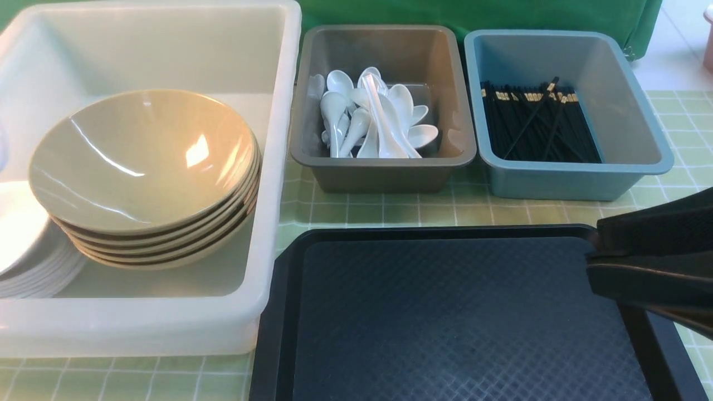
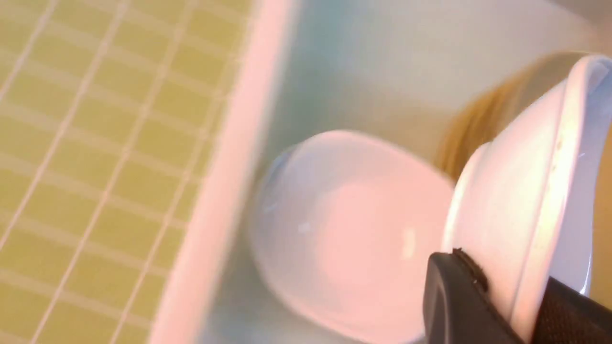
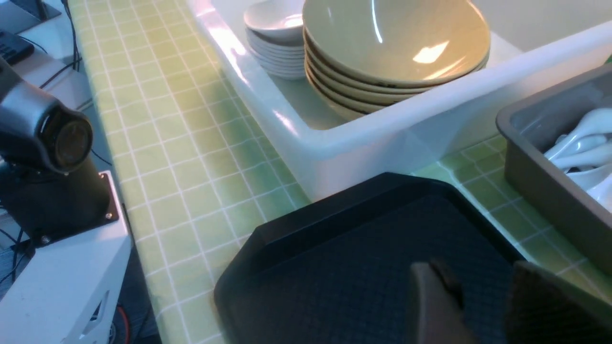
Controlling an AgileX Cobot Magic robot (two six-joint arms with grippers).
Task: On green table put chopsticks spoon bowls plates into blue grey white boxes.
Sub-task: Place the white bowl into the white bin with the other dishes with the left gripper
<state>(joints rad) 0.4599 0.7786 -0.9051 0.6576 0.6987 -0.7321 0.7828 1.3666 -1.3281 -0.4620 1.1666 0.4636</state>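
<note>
The left fingers (image 2: 454, 306) are clamped on the rim of a tilted white bowl (image 2: 521, 191) close by the stack of white bowls (image 2: 349, 229) in the white box (image 1: 278, 139) at the front view's left, while the half-open right fingers (image 1: 652, 236) hover empty over the black tray (image 1: 445, 312).

Fig. Robot lab bench, set out like canteen dish-sorting station. Green checked table (image 1: 384, 211) under my arms; black tray (image 1: 445, 312) at 6 o'clock. White box (image 1: 278, 167) at 10 o'clock: stacked tan bowls (image 1: 145, 161), white dishes (image 1: 22, 250). Grey box (image 1: 384, 172) at 12 o'clock: spoons (image 1: 373, 120). Blue box (image 1: 562, 184) at 2 o'clock: chopsticks (image 1: 535, 125). Identical tableware in bulk gives canteen look. Lab cues, my right wrist view: robot arm's base bolted to white stand (image 3: 62, 282) at table edge, loose cables (image 3: 71, 24) nearby.
</note>
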